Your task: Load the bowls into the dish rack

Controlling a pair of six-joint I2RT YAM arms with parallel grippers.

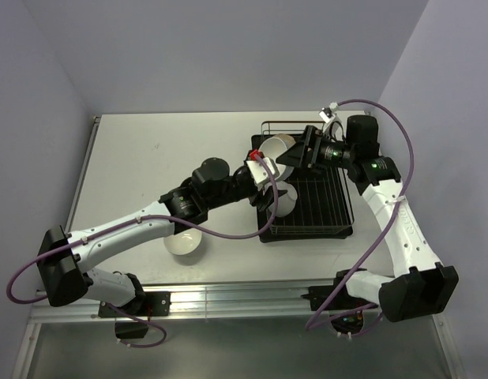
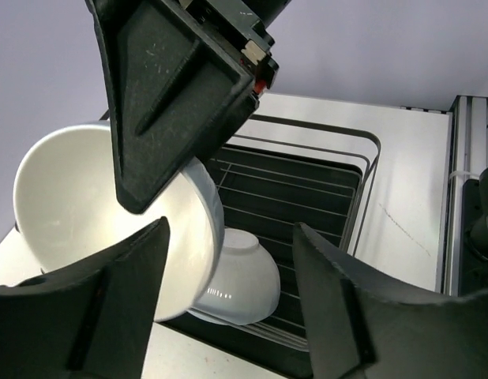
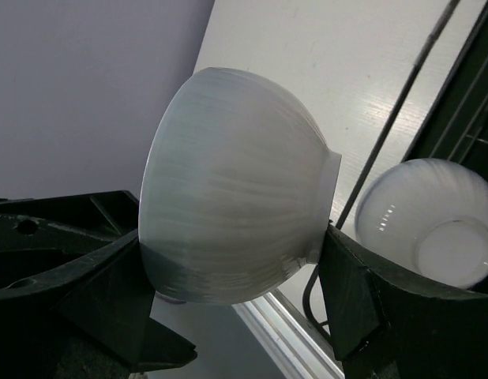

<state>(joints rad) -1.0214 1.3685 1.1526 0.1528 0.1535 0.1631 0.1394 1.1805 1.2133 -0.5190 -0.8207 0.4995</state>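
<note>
Right fingers [image 3: 362,304] clench 1 bowl [image 3: 236,205] above the dish rack [image 1: 327,209]; left fingers [image 2: 86,316] gape, released. 1 tabletop bowl [image 1: 185,246] lies half hidden beneath the left arm [image 1: 133,229].

A flat white rectangular tabletop [image 1: 141,166] fills the middle of the frame. Plain pale violet walls [image 1: 228,47] stand behind it and at both sides. A silver metal rail [image 1: 228,298] runs along its lower edge.
</note>
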